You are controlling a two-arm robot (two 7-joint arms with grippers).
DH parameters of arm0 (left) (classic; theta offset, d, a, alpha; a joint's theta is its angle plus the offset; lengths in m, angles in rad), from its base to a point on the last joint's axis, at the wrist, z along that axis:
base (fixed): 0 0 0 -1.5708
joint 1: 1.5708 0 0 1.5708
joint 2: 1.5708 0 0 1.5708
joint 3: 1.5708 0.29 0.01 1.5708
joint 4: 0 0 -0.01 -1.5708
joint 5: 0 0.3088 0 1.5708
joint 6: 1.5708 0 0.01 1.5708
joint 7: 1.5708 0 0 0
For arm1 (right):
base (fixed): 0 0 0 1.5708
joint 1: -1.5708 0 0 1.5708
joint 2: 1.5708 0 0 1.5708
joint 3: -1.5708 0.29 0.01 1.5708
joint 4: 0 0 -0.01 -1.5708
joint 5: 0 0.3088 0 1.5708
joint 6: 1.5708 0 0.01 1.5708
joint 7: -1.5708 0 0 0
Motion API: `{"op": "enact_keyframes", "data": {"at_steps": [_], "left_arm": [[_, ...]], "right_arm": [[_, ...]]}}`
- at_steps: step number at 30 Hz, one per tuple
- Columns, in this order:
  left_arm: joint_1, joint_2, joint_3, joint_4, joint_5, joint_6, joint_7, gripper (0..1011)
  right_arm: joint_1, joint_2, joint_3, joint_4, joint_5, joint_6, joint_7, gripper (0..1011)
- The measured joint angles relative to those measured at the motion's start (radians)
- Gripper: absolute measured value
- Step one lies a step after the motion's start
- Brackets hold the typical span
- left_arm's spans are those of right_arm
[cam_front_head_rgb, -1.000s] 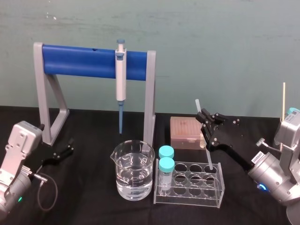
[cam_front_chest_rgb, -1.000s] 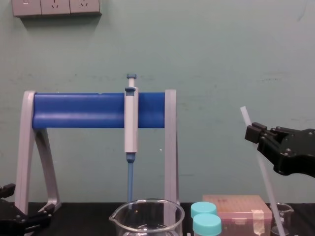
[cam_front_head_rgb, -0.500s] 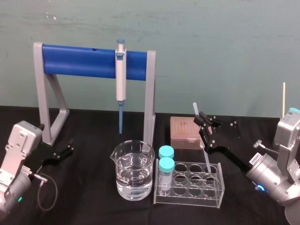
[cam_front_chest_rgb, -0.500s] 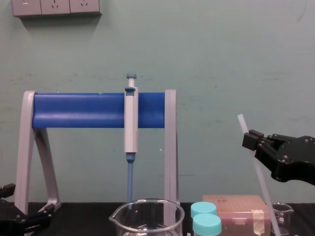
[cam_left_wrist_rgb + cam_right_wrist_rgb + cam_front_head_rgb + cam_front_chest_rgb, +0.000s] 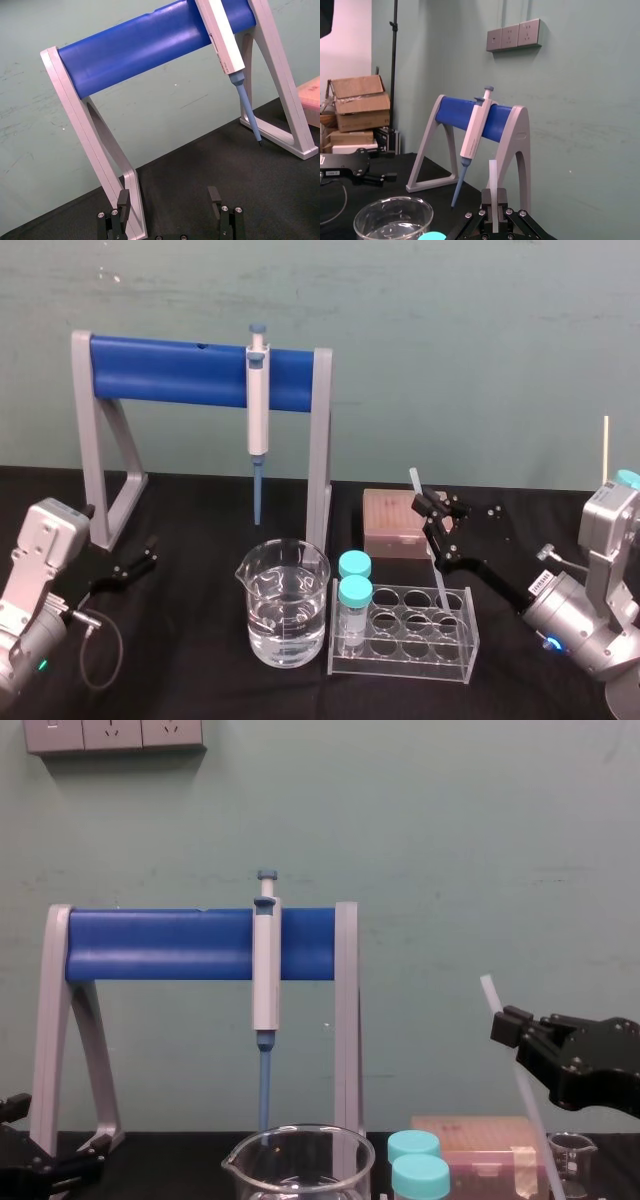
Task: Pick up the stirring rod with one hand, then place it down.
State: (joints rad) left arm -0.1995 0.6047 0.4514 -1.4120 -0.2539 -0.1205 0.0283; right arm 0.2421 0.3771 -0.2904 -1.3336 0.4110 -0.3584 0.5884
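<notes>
The stirring rod (image 5: pixel 414 480) is held by the right claw (image 5: pixel 430 508), whose fingers are clamped together on it a little below its upper end. The rod is tilted, its top leaning toward the robot's left and its lower part slanting down toward the right. In the head view the lower part is seen reaching down over the clear tube rack (image 5: pixel 410 625), in front of the pinkish box (image 5: pixel 395 523). In the chest view it runs down just beside the small glass beaker (image 5: pixel 572 1157), and it cannot be told whether its lower end is inside the beaker or whether it touches anything. In the right wrist view a short length of the rod is seen rising upright from between the closed fingers (image 5: pixel 493 200).

The left claw (image 5: pixel 145 555) is parked low over the black surface (image 5: pixel 190 660) at the robot's left, near the foot of the grey stand (image 5: pixel 320 440). Its fingers are apart and nothing is held between them.

A blue-tipped grey pipette (image 5: pixel 258 410) is hung from the stand's blue bar. A large beaker (image 5: pixel 284 605) of clear liquid is set below it, just beside the rack. Two teal-capped tubes (image 5: pixel 354 592) are stood at the rack's left end.
</notes>
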Motion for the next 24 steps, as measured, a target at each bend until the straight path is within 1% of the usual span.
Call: {"op": "enact_keyframes", "data": {"at_steps": [10, 24], "left_arm": [[0.000, 0.000, 0.000, 0.000, 0.000, 0.000, 0.000, 1000], [0.000, 0.000, 0.000, 0.000, 0.000, 0.000, 0.000, 1000]], "right_arm": [[0.013, -0.001, -0.010, 0.032, 0.009, -0.012, 0.025, 58], [0.018, 0.000, -0.017, 0.048, 0.024, -0.013, 0.040, 58]]}}
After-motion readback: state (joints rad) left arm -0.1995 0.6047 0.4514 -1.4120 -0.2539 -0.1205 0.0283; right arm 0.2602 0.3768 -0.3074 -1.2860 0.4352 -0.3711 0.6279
